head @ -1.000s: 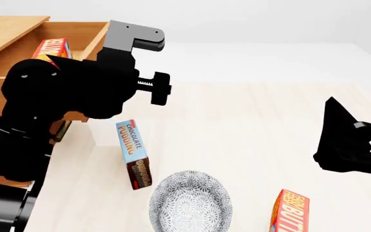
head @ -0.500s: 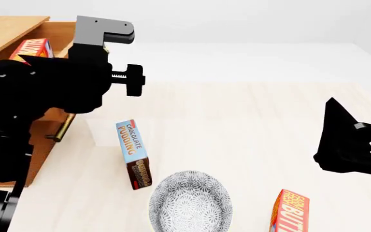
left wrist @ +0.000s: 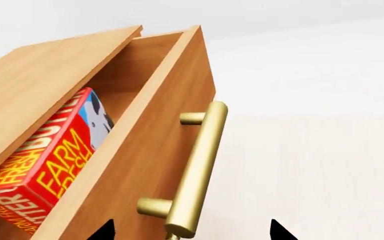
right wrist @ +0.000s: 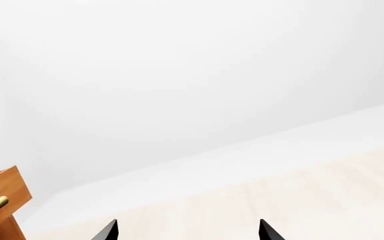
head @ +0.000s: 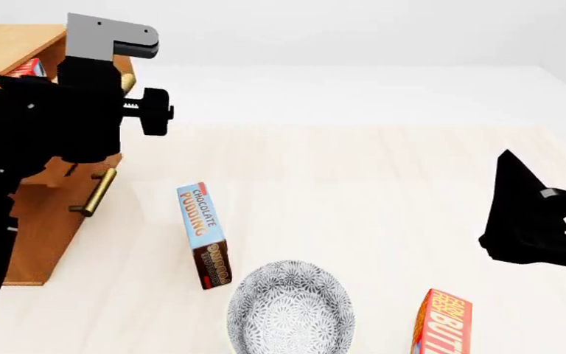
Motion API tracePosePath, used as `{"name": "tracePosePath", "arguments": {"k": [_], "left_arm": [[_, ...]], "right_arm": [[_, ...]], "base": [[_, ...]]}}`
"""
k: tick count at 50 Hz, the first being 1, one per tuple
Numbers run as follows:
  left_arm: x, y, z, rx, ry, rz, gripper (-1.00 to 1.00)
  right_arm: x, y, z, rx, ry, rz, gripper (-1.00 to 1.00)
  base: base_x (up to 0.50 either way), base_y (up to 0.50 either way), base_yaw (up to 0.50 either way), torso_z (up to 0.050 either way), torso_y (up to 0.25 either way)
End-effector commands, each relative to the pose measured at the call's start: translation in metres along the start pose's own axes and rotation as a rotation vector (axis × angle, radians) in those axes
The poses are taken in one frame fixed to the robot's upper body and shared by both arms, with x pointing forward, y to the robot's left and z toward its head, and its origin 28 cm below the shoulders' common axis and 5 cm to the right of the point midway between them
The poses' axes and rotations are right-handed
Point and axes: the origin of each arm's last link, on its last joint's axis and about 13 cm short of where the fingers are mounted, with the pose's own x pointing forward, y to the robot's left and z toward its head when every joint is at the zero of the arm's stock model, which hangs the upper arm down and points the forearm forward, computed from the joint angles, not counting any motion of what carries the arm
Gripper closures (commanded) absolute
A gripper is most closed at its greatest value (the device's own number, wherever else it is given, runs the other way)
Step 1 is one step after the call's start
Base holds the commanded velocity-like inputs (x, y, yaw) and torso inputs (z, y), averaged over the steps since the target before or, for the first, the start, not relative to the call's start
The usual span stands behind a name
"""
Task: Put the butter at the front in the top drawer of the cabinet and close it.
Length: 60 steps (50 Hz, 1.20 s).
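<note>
The cabinet stands at the far left of the head view, mostly behind my left arm. Its top drawer is still open a little, and one butter carton lies inside; a red corner of it shows in the head view. My left gripper is open, its fingertips on either side of the near end of the drawer's brass handle. The other butter carton stands at the front right. My right gripper is open and empty, also seen in the right wrist view.
A chocolate pudding box lies on the pale table in front of the cabinet. A patterned bowl sits at the front middle. A lower drawer's brass handle sticks out. The cabinet's corner shows in the right wrist view.
My left arm has moved left toward the cabinet and the top drawer has slid most of the way in, hiding more of the butter. The right arm has not moved.
</note>
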Motion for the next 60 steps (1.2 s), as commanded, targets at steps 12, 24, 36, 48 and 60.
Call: {"name": "tracePosePath", "arguments": {"k": [12, 24, 36, 48, 60], "left_arm": [[0.027, 0.04, -0.009, 0.063, 0.029, 0.262, -1.0], [0.041, 0.051, -0.014, 0.063, 0.061, 0.35, -1.0], [0.053, 0.071, -0.017, 0.043, 0.071, 0.515, -1.0], [0.057, 0.082, -0.015, -0.017, 0.041, 0.639, -1.0], [0.008, 0.061, 0.005, -0.074, -0.133, 0.397, -1.0]], "right_arm": [[0.0, -0.001, -0.001, 0.004, 0.001, -0.002, -1.0], [0.0, -0.001, -0.002, 0.005, 0.0, -0.001, -1.0], [-0.002, -0.001, -0.004, 0.008, -0.005, -0.002, -1.0], [-0.003, 0.001, -0.001, 0.002, -0.013, 0.006, -1.0], [-0.001, 0.003, 0.003, -0.006, -0.012, 0.015, -1.0]], "base": [[0.0, 0.0, 0.0, 0.0, 0.001], [0.0, 0.0, 0.0, 0.0, 0.0], [0.0, 0.0, 0.0, 0.0, 0.0], [0.01, 0.01, 0.0, 0.0, 0.0], [0.0, 0.0, 0.0, 0.001, 0.0]]}}
